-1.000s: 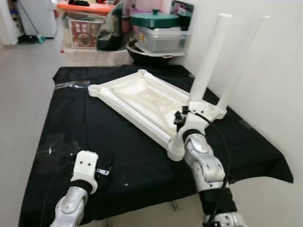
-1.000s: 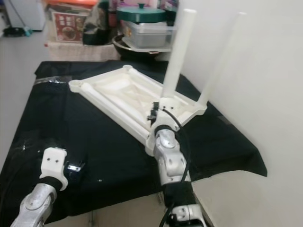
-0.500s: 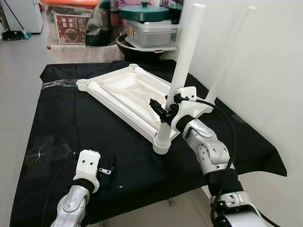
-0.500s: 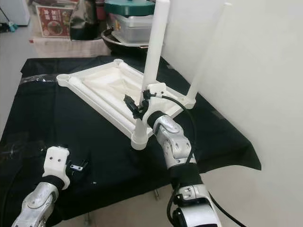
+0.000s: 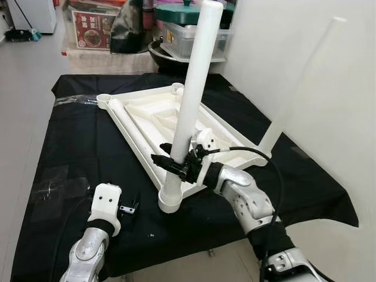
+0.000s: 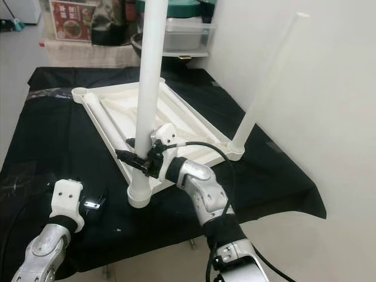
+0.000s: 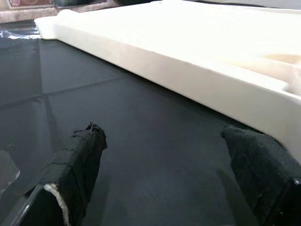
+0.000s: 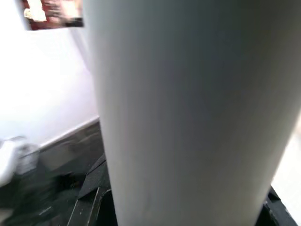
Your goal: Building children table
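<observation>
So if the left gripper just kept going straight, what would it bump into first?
Probably the side rail of the white table top. The left gripper hovers open over the black cloth, pointing at that rail, though depth is hard to judge.

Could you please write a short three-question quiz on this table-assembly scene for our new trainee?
1. True or false: the right gripper is clamped round the near table leg.
2. How many legs stand upright on the upturned table top? A) one B) two C) four
3. Fill in: the left gripper hovers open over the ____ cloth.

Key: 1 true; 2 B, the near leg and the far leg by the wall; 3 black.
</observation>
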Motion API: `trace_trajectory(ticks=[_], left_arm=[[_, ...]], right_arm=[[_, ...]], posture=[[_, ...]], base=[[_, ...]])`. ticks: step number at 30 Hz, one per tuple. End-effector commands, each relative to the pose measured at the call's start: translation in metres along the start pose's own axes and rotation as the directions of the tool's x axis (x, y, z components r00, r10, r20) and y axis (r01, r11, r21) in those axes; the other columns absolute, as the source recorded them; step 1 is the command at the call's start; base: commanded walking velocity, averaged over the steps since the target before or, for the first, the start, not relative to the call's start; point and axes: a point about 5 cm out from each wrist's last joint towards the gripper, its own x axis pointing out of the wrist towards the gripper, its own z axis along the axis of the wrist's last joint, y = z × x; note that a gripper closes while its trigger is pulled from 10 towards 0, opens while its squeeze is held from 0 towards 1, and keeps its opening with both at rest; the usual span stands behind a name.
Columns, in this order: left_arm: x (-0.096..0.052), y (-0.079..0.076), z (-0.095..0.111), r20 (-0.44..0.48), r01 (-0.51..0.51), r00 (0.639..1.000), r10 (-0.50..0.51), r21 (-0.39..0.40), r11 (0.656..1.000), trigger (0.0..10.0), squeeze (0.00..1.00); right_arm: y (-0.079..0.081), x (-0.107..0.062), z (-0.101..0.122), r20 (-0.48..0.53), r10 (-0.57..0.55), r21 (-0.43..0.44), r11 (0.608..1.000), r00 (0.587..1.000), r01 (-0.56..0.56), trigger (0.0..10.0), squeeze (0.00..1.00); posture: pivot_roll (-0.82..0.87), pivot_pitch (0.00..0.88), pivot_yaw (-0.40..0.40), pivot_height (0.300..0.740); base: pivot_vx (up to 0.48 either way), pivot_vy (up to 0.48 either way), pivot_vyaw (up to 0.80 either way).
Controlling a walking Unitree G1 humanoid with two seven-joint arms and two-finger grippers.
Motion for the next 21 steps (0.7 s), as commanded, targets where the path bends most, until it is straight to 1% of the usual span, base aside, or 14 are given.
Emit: trace_trajectory(ticks=[1, 3, 4, 5, 6, 8, 9, 12, 13, 15, 16, 18, 19, 21], left_arm=[[-0.002, -0.002, -0.004, -0.009, 0.007, 1.0, -0.007, -0.002, 1.0, 10.0, 0.0], [-0.002, -0.002, -0.004, -0.011, 0.01, 1.0, -0.01, -0.001, 1.0, 10.0, 0.0], [-0.002, -0.003, -0.004, -0.012, 0.012, 1.0, -0.012, -0.001, 1.0, 10.0, 0.0], [-0.002, -0.003, -0.004, -0.012, 0.012, 1.0, -0.012, -0.001, 1.0, 10.0, 0.0], [-0.003, -0.003, -0.004, -0.014, 0.013, 1.0, -0.013, -0.001, 1.0, 10.0, 0.0], [-0.003, -0.003, -0.004, -0.014, 0.013, 1.0, -0.013, -0.001, 1.0, 10.0, 0.0], [-0.003, -0.003, -0.005, -0.015, 0.014, 1.0, -0.014, 0.0, 1.0, 10.0, 0.0], [-0.003, -0.003, -0.005, -0.017, 0.014, 1.0, -0.014, -0.001, 1.0, 10.0, 0.0], [-0.003, -0.002, -0.006, -0.019, 0.014, 1.0, -0.014, -0.001, 1.0, 10.0, 0.0], [-0.003, -0.003, -0.006, -0.021, 0.017, 1.0, -0.017, -0.002, 1.0, 10.0, 0.0], [-0.003, -0.004, -0.006, -0.021, 0.02, 1.0, -0.02, -0.002, 1.0, 10.0, 0.0], [-0.002, -0.004, -0.006, -0.021, 0.02, 1.0, -0.02, -0.003, 1.0, 10.0, 0.0], [-0.002, -0.003, -0.005, -0.018, 0.016, 1.0, -0.016, -0.002, 1.0, 10.0, 0.0], [-0.002, -0.002, -0.005, -0.017, 0.015, 1.0, -0.015, -0.002, 1.0, 10.0, 0.0]], right_arm=[[-0.013, -0.008, -0.009, -0.055, -0.096, 0.009, 0.995, 0.994, 0.097, 0.0, 0.0], [-0.024, -0.008, -0.012, -0.074, -0.258, -0.024, 0.966, 0.963, 0.257, 0.0, 0.0], [-0.047, -0.02, -0.019, -0.129, -0.558, -0.055, 0.83, 0.82, 0.556, 0.0, 0.0], [-0.047, -0.02, -0.019, -0.129, -0.558, -0.055, 0.83, 0.82, 0.556, 0.0, 0.0], [-0.061, -0.038, -0.024, -0.153, -0.759, -0.109, 0.649, 0.633, 0.753, 0.0, 0.0], [-0.061, -0.038, -0.024, -0.153, -0.759, -0.109, 0.649, 0.633, 0.753, 0.0, 0.0], [-0.064, -0.052, -0.028, -0.153, -0.842, -0.135, 0.537, 0.518, 0.833, 0.0, 0.0], [-0.058, -0.057, -0.029, -0.147, -0.849, -0.136, 0.525, 0.507, 0.84, 0.0, 0.0], [-0.044, -0.048, -0.022, -0.102, -0.776, -0.099, 0.63, 0.622, 0.77, 10.0, 0.0], [-0.032, -0.039, -0.015, -0.048, -0.686, -0.037, 0.728, 0.726, 0.685, 10.0, 0.0], [-0.027, -0.033, -0.007, -0.006, -0.611, 0.0, 0.792, 0.792, 0.611, 10.0, 1.0], [-0.025, -0.026, 0.0, 0.023, -0.548, 0.016, 0.837, 0.836, 0.548, 10.0, 1.0], [-0.025, -0.019, 0.013, 0.055, -0.438, 0.03, 0.899, 0.897, 0.437, 10.0, 0.0], [-0.025, -0.017, 0.016, 0.064, -0.401, 0.031, 0.916, 0.914, 0.399, 10.0, 0.0]], posture=[[0.15, 0.0, -0.145, 0.74], [0.14, 0.0, -0.14, 0.74], [0.14, 0.0, -0.135, 0.74], [0.14, 0.0, -0.135, 0.74], [0.14, 0.0, -0.134, 0.74], [0.14, 0.0, -0.134, 0.74], [0.14, 0.0, -0.134, 0.74], [0.13, 0.0, -0.132, 0.74], [0.12, 0.0, -0.126, 0.74], [0.12, 0.0, -0.124, 0.74], [0.12, 0.0, -0.126, 0.74], [0.13, 0.0, -0.129, 0.74], [0.13, 0.0, -0.13, 0.74], [0.13, 0.0, -0.13, 0.74]], base=[[0.0, 0.0, 0.0], [0.0, 0.0, 0.0], [0.0, 0.0, 0.0], [0.0, 0.0, 0.0], [0.0, 0.0, 0.0], [0.0, 0.0, 0.0], [0.0, 0.0, 0.0], [0.0, 0.0, 0.0], [0.0, 0.0, 0.0], [0.0, 0.0, 0.0], [0.0, 0.0, 0.0], [0.0, 0.0, 0.0], [0.0, 0.0, 0.0], [0.0, 0.0, 0.0]])
